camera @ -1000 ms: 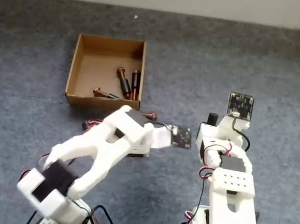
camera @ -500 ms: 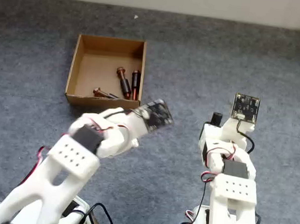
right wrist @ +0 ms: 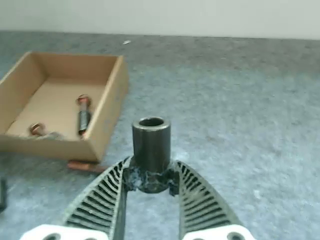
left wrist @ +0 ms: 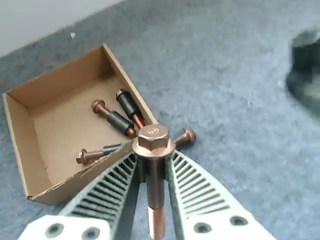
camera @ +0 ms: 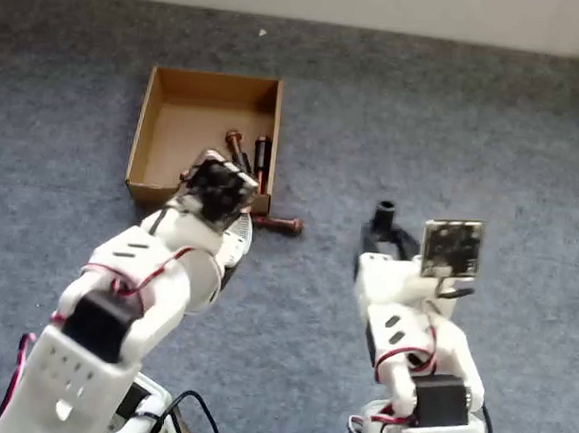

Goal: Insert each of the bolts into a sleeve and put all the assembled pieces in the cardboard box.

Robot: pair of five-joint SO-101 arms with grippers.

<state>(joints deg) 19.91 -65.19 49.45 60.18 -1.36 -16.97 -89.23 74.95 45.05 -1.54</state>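
In the left wrist view my left gripper [left wrist: 154, 159] is shut on a copper bolt [left wrist: 154, 142], whose hex head stands above the fingertips. My right gripper [right wrist: 151, 176] is shut on an upright black sleeve [right wrist: 151, 142], hollow end up; from above the sleeve [camera: 384, 213] is right of centre. The cardboard box [camera: 166, 132] lies at the back left with several bolt-and-sleeve pieces [camera: 246, 159] inside. One loose bolt [camera: 280, 223] lies on the carpet just outside the box's near right corner. The left arm's wrist [camera: 216, 189] hangs over the box's front wall.
Grey carpet [camera: 428, 107] covers the whole table and stretches bare to the right of the box. The right arm's body [camera: 411, 326] stands at the front right, the left arm's body [camera: 132, 304] at the front left.
The left arm's wrist has risen and swung a little left, up to the box's front wall. The right arm has shifted a little left with the sleeve.
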